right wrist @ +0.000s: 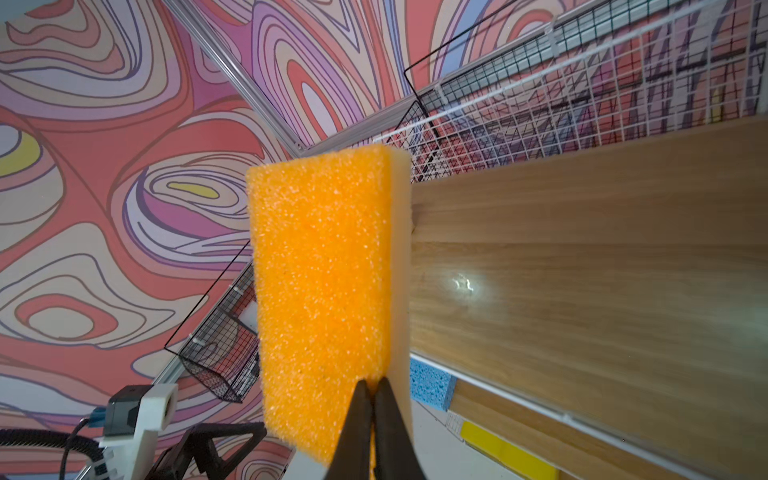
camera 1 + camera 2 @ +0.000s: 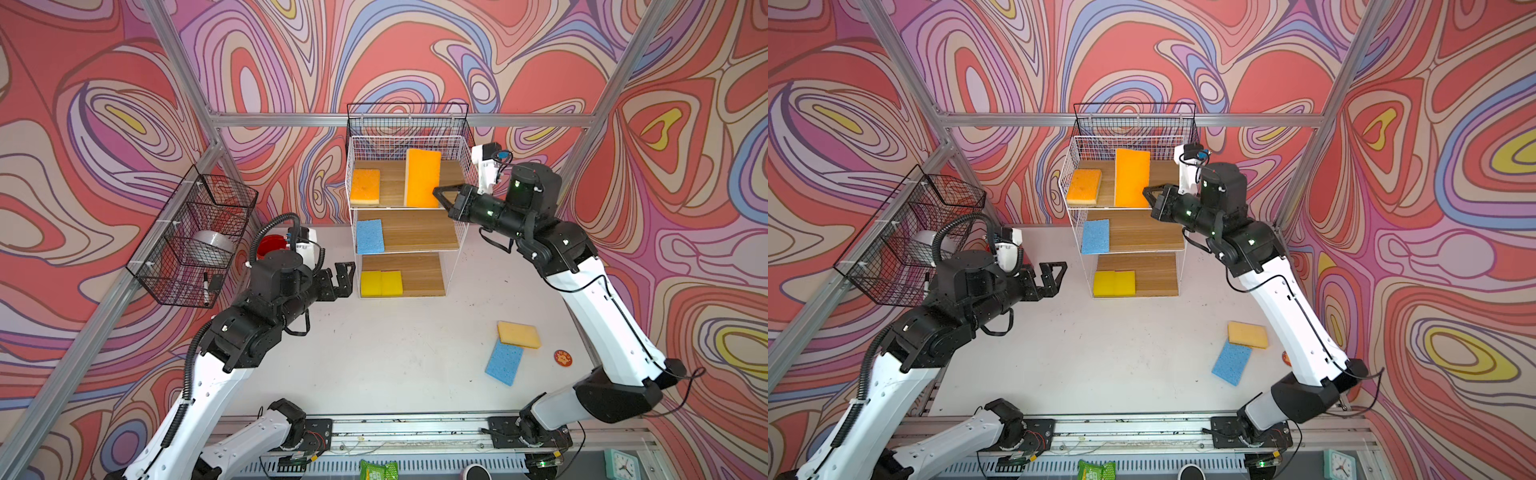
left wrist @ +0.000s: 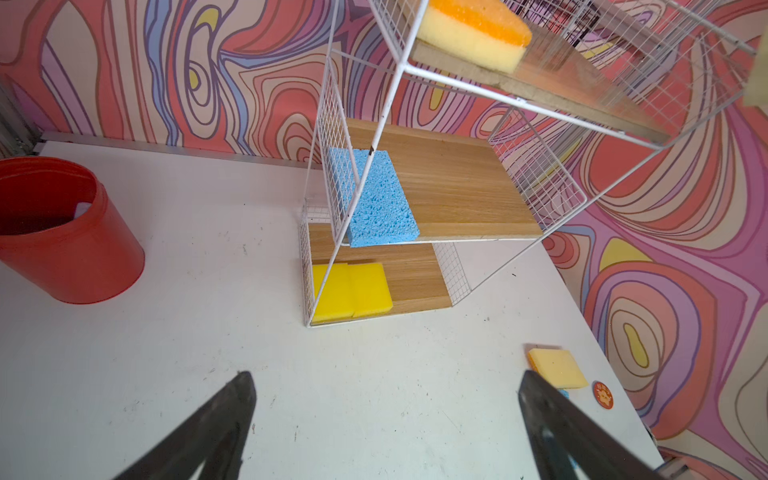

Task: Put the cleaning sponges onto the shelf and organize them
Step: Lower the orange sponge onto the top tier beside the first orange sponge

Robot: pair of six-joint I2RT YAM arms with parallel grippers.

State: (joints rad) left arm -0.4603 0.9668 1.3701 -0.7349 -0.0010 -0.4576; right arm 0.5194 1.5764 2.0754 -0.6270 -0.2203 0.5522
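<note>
1. The right gripper [image 1: 372, 388] has its jaws pressed together, pinching an orange sponge [image 2: 423, 178] by its edge.
2. That sponge stands upright at the top board of the shelf [image 2: 419, 235]. A second orange sponge [image 2: 365, 186] lies flat to its left.
3. The left gripper [image 2: 337, 279] hangs beside the shelf's lower left with its jaws spread, holding nothing.
4. A blue sponge [image 2: 370, 236] lies on the middle board, and two yellow sponges [image 2: 371, 284] lie side by side on the bottom board.
5. On the table [image 2: 374, 353], a pale sponge [image 2: 518, 334] touches another blue sponge [image 2: 504, 361].
</note>
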